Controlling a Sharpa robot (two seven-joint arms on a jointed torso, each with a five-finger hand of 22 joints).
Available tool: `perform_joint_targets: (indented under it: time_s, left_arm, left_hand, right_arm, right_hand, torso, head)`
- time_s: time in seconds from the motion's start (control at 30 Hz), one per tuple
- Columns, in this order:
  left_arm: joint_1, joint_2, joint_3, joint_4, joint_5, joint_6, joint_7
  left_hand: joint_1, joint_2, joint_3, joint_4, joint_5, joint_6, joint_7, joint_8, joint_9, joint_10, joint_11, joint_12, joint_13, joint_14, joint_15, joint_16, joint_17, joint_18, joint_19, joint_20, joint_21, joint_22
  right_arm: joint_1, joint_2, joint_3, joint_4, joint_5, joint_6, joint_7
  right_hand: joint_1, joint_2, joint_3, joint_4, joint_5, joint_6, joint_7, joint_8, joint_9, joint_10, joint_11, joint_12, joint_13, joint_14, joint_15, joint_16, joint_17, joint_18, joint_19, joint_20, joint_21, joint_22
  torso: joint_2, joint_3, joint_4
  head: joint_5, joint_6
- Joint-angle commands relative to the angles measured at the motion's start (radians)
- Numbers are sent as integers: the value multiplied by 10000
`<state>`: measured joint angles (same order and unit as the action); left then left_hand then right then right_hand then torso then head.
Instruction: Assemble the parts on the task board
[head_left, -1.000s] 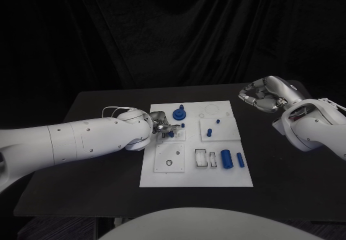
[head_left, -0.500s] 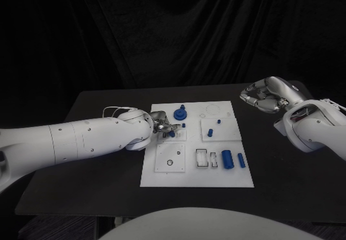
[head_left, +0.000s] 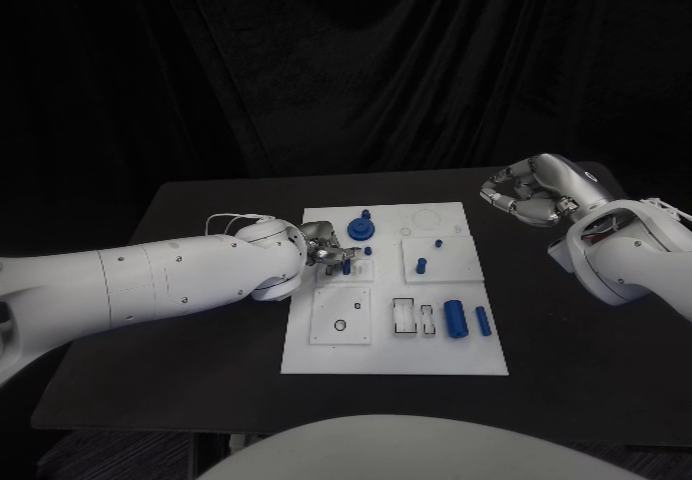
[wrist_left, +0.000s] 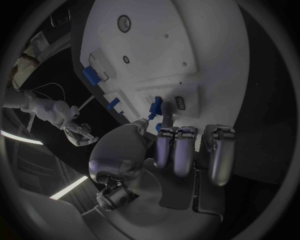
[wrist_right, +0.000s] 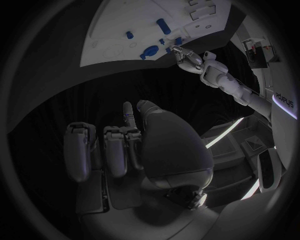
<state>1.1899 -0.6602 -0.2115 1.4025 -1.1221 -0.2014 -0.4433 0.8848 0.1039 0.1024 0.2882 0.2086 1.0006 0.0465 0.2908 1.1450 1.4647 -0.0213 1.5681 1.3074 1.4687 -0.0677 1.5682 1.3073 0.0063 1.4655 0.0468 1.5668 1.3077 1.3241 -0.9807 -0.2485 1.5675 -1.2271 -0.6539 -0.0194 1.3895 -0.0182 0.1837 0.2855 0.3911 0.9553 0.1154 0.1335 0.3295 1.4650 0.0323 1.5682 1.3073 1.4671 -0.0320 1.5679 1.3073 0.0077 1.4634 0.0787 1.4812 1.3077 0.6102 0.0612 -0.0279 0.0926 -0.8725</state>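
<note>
Change: none seen since the earlier frame; both hands stay put.
Left hand (head_left: 326, 249): pinching a small blue part (wrist_left: 155, 106) over the task board (head_left: 392, 342).
Right hand (head_left: 522, 194): fingers curled in, holding nothing, at 2 o'clock off the board.
Around: blue cylinders (head_left: 453, 317) at the board's 4 o'clock, unobstructed.

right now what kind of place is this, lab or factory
Most likely a robotics lab or demo booth: a black table against dark drapes, a white task board with small blue parts, and nothing like a production line.

The flat white task board (head_left: 392, 345) looks like smooth matt plastic, as do the small blue cylindrical parts (head_left: 453, 318) lying on it, while the matt black table (head_left: 202, 350) shows no sheen and both silver hands, left (head_left: 326, 248) and right (head_left: 522, 192), gleam like brushed metal.
</note>
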Motion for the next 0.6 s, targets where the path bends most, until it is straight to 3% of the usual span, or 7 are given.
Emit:
perform_joint_targets:
  time_s: [0.03,0.6]
  left_arm:
    - [-17,1,6,8,21,-64,189]
    - [-25,33,6,-52,21,176,48]
  left_hand:
    - [141,-1,-76,1,61,19,-64,103,123,1061,-49,27,2634,1021,-26,26,2635,-63,1053,-20,40,2631]
    - [371,59,-164,-24,239,138,-160,362,594,1061,-133,27,2634,1021,-95,26,2635,-63,1053,-84,40,2631]
  right_arm:
    - [-21,-2,7,10,-26,55,-163]
    - [-36,3,7,2,-26,146,-192]
  right_hand:
    - [85,-8,47,-12,51,35,19,-34,-11,1058,81,26,2635,1037,75,29,2635,174,514,65,-19,2299]
    - [84,-4,55,-6,56,46,19,-36,-12,1058,83,26,2635,1037,77,29,2635,178,506,67,-34,2294]
  torso:
    - [0,-1,-7]
    - [0,-4,-2]
  head:
    - [-3,-2]
    - [-1,-2]
